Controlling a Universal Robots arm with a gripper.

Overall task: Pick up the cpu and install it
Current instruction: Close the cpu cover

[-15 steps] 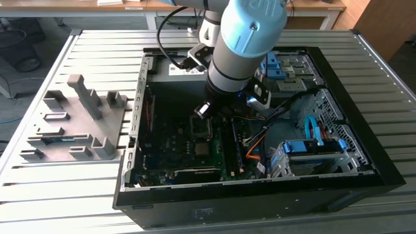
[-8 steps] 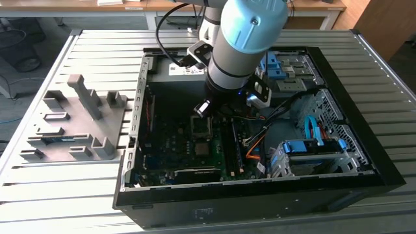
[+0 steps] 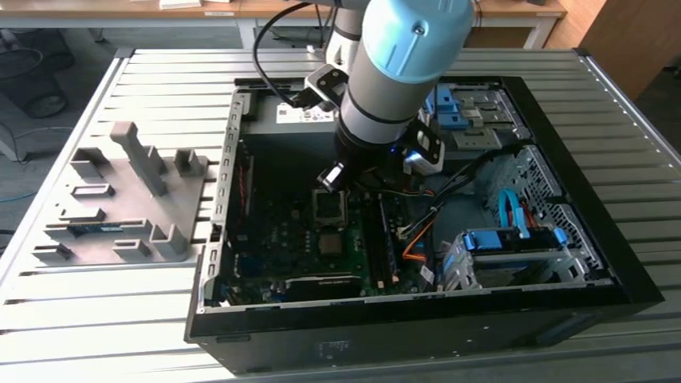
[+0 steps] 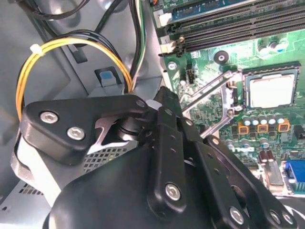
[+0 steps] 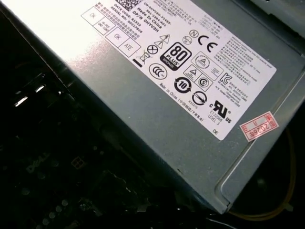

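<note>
In the second wrist view the cpu (image 4: pixel 271 90) is a silver square lying flat in the motherboard's socket. The socket's metal retention frame and lever (image 4: pixel 214 98) stand raised beside it. My gripper (image 4: pixel 163 95) shows as black linkages in the foreground, apart from the cpu and holding nothing that I can see. In the exterior view the gripper (image 3: pixel 332 179) hangs inside the open computer case, just above the socket (image 3: pixel 330 209), under the blue and grey arm.
A grey fixture (image 3: pixel 127 199) with upright pegs lies on the slatted table at the exterior view's left. Inside the case are memory slots (image 4: pixel 228 26), yellow wires (image 4: pixel 57 47), a blue drive cage (image 3: pixel 511 239) and the labelled power supply (image 5: pixel 190 95).
</note>
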